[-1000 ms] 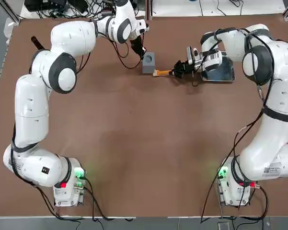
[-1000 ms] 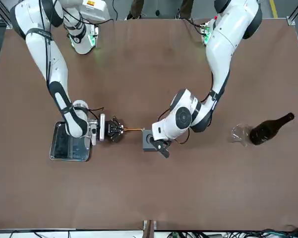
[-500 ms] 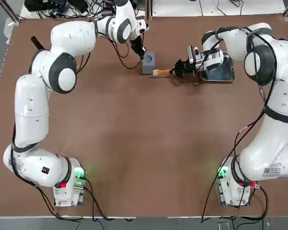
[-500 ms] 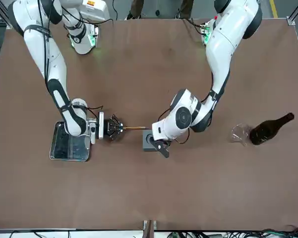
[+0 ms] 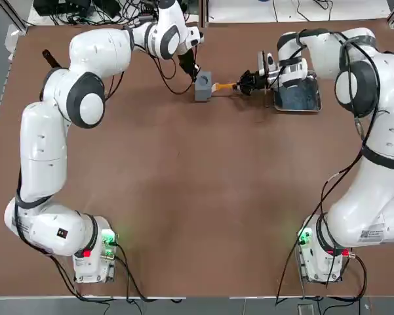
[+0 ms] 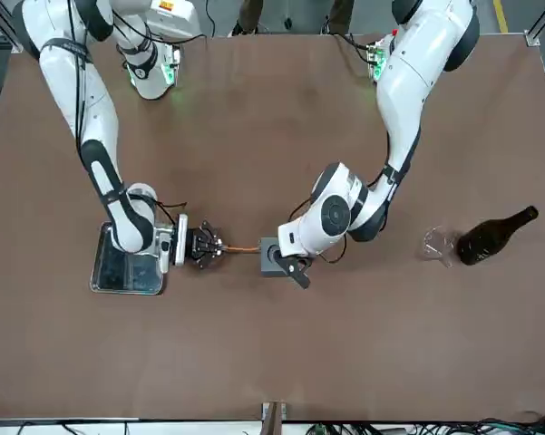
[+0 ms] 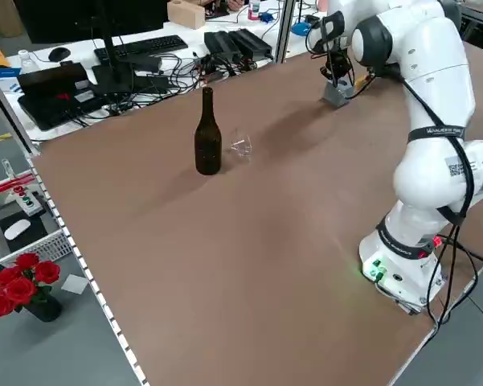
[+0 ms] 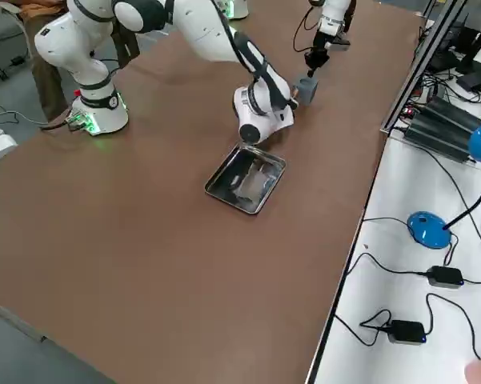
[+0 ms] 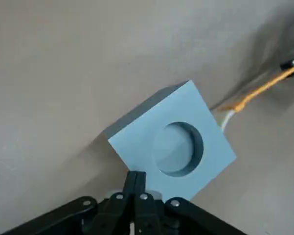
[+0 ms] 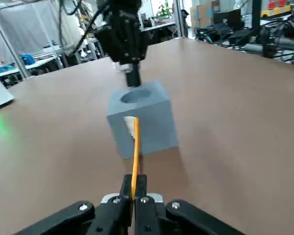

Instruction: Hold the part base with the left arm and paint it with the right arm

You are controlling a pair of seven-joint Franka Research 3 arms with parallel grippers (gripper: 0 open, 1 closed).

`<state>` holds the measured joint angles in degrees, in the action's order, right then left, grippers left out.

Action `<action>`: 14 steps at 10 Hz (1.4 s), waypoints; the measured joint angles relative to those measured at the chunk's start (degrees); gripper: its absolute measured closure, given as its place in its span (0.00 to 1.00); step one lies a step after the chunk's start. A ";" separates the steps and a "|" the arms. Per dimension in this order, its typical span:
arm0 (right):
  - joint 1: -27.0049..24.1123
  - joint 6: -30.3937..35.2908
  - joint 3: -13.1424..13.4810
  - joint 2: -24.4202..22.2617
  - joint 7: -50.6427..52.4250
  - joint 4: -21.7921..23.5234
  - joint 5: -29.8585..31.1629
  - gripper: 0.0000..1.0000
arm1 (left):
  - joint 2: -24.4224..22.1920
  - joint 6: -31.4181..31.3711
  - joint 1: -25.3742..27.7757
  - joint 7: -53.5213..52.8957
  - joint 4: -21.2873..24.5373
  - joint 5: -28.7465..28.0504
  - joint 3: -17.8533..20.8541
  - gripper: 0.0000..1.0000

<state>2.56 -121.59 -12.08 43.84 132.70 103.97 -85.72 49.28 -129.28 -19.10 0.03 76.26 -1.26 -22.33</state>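
At the table's far edge, the part base (image 5: 204, 86) is pinned by the left gripper (image 5: 196, 73), its fingers closed and pressed on the top face, so the brush (image 5: 223, 86) clamped in the right gripper (image 5: 248, 83) can be drawn across 1 side.

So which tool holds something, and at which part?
The right tool grips the orange brush by its handle end. The left tool, shut, presses on the part base.

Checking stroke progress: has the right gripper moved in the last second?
Yes. In the top view the right gripper with the brush has shifted toward the table's far edge, and the tip now meets the block.
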 joint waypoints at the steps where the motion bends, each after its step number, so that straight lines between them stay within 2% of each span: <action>1: 0.11 -0.84 -0.08 0.01 -1.22 -1.07 0.00 0.96 | 0.00 0.00 0.00 0.00 0.00 0.00 0.00 0.99; 6: 0.24 -3.61 -0.05 0.09 -9.45 -7.16 -0.19 0.96 | 0.00 0.00 0.00 0.00 0.00 0.00 0.00 0.99; 8: -0.20 -4.02 2.09 0.02 -17.67 -9.78 -0.22 0.96 | 0.00 0.00 -0.01 0.02 0.00 0.00 -0.01 0.99; 10: -0.67 -1.69 9.23 -0.06 -27.62 -10.85 2.50 0.96 | 0.00 0.00 -0.01 0.12 0.00 0.00 -0.01 0.99; 11: -1.07 2.89 13.05 -0.11 -33.84 -12.07 6.18 0.96 | 0.00 0.00 -0.01 0.23 0.00 0.00 -0.01 0.99; 14: -1.46 24.50 27.10 -0.73 -52.16 -18.62 13.03 0.96 | 0.00 0.00 -0.02 0.31 0.00 0.00 -0.01 0.99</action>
<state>1.11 -97.09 15.02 43.11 80.54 85.35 -72.69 49.28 -129.28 -19.12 0.34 76.26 -1.26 -22.34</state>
